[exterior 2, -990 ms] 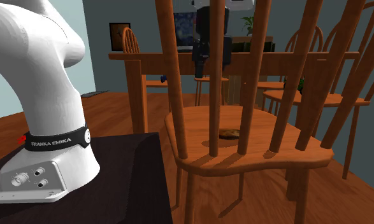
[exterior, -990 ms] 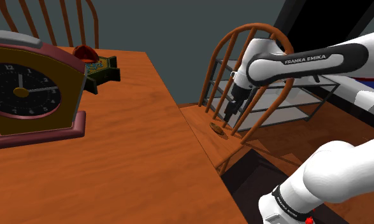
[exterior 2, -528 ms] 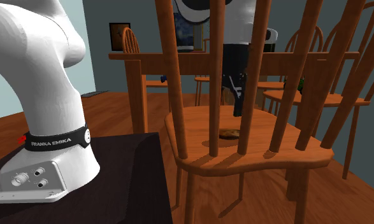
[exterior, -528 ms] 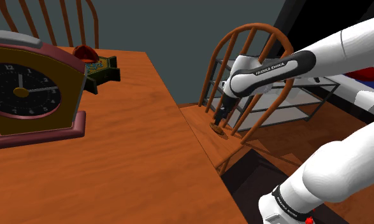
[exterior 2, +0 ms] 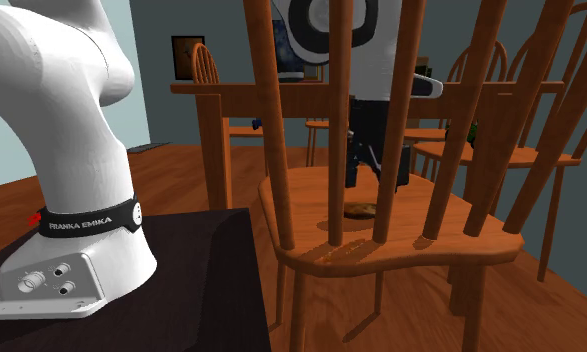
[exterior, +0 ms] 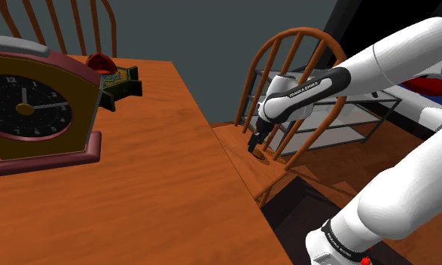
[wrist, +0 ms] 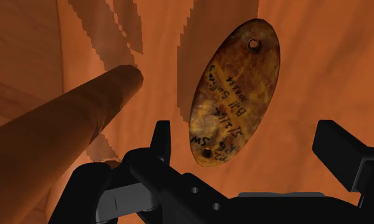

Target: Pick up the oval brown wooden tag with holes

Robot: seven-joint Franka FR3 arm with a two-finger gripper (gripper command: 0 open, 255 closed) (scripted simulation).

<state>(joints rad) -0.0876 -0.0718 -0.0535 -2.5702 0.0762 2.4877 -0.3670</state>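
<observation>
Centre-right in the shoulder view, the gripper hangs over the chair seat. Its fingers stand apart, flanking the oval brown tag.

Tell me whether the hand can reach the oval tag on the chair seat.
Probably yes: the open hand hangs right over the tag, lying flat and uncovered on the chair seat. A spindle stands close beside the hand but not between.

Tag: brown metal, worn and blotchy, a bit shiny, dark writing on it. Chair seat: orange-brown wood, smooth, soft shine. Chair stick: same smooth wood. My pincer: black, dull. My arm: white, smooth, shiny. Table: smooth wood, streaky.
</observation>
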